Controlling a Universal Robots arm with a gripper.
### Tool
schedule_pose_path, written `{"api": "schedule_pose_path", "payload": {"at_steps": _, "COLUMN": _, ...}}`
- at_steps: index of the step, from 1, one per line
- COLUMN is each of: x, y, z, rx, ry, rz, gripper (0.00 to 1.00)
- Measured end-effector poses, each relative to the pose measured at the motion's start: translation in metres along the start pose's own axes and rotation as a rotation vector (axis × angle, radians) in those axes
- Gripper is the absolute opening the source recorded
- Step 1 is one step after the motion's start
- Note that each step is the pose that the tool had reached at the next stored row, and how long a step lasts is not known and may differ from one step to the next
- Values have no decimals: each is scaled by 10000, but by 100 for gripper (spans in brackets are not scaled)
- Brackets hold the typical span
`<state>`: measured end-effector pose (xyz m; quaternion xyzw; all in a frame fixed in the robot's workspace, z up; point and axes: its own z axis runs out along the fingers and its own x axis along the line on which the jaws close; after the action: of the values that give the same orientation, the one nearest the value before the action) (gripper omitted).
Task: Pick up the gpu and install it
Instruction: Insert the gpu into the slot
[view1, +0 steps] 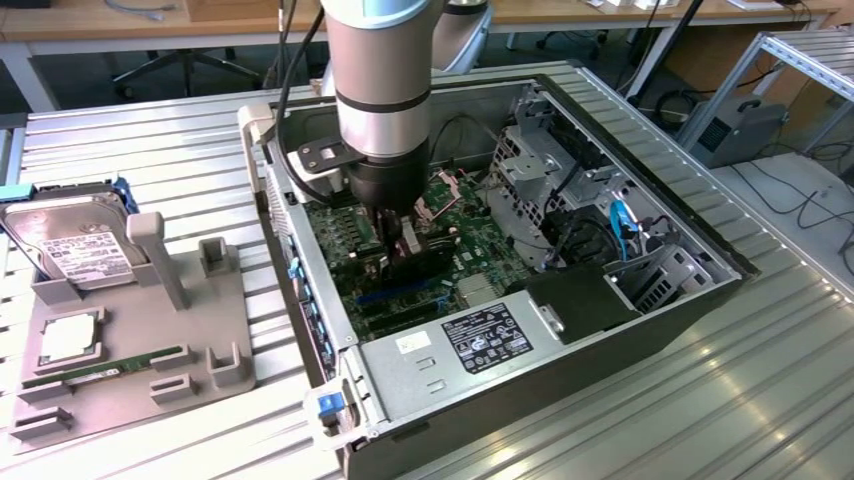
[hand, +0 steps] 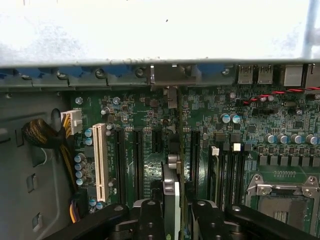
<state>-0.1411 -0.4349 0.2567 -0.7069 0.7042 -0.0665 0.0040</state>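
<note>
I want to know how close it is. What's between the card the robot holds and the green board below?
Nothing solid. In the wrist view the gpu, edge-on in the tool, hangs over the motherboard, with only black slots beneath.

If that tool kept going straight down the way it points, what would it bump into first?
Probably the green motherboard: the tool holds the gpu edge-on above its black slots, so the card's lower edge would likely meet a slot first. Depth is unclear.

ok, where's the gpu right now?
Inside the open computer case, held on edge in the gripper, the gpu sits over the motherboard's expansion slots, near the case's rear wall.
</note>
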Motion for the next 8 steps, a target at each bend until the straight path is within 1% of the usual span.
{"api": "schedule_pose_path", "payload": {"at_steps": 8, "x": 0, "y": 1, "z": 5, "rx": 0, "ry": 0, "rz": 1, "gripper": 27}}
